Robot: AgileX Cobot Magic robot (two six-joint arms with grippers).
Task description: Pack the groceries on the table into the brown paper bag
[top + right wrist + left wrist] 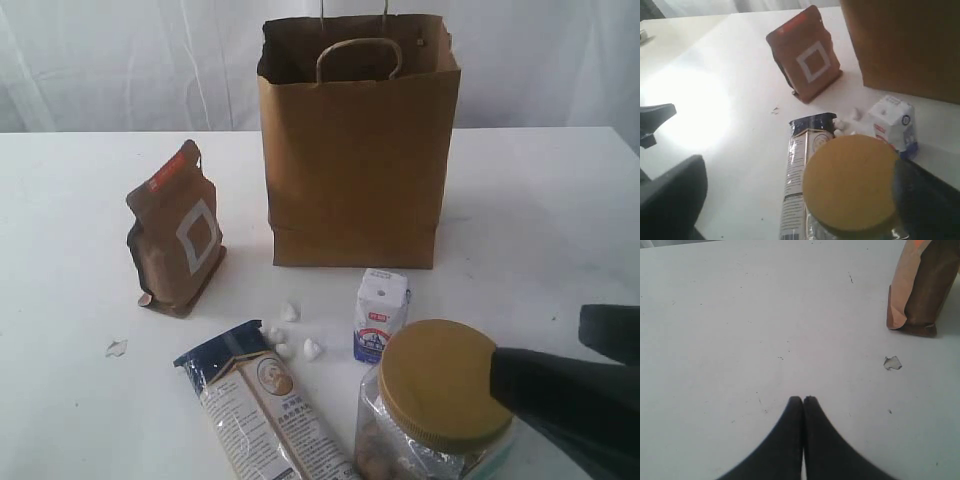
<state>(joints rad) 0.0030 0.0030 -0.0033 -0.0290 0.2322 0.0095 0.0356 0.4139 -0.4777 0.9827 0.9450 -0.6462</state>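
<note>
The brown paper bag (355, 170) stands upright and open at the back of the table (70, 250). Left of it stands the brown red-labelled pouch (178, 235). Small white lumps (290, 340), the white-blue carton (380, 315) and the blue-topped noodle packet (255, 400) are in front. My right gripper (800, 200) is open wide near the tan-lidded jar (850, 185), not yet around it. My left gripper (803, 399) is shut and holds nothing, well above bare table near the pouch (922, 290). Neither the can nor the yellow bottle is in view.
A small pale flat scrap (116, 348) lies on the table left of the noodle packet. White curtain hangs behind the table. A dark arm part (655, 117) shows at the edge of the right wrist view.
</note>
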